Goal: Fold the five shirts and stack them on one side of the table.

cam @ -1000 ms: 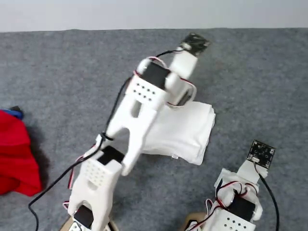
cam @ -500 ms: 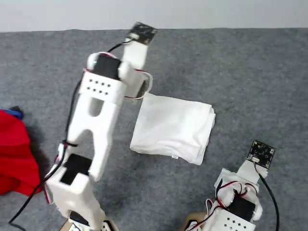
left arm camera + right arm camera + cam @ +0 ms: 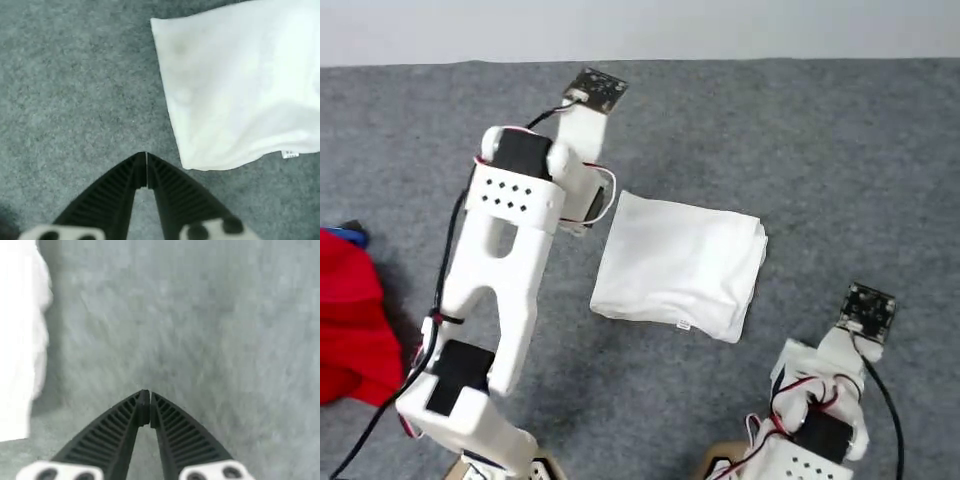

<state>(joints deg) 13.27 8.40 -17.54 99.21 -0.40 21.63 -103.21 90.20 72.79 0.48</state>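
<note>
In the middle of the table (image 3: 840,140) a white shirt (image 3: 680,265) lies folded, near my left gripper (image 3: 146,159), clenched on nothing; my right gripper (image 3: 145,396) is pinched closed too, empty. A red shirt (image 3: 355,320), seemingly unfolded, waits at the edge: much remains.

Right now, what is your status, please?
Left gripper shut, empty, beside folded white shirt. Right gripper shut, empty, over table. Red shirt bunched, left side.
</note>
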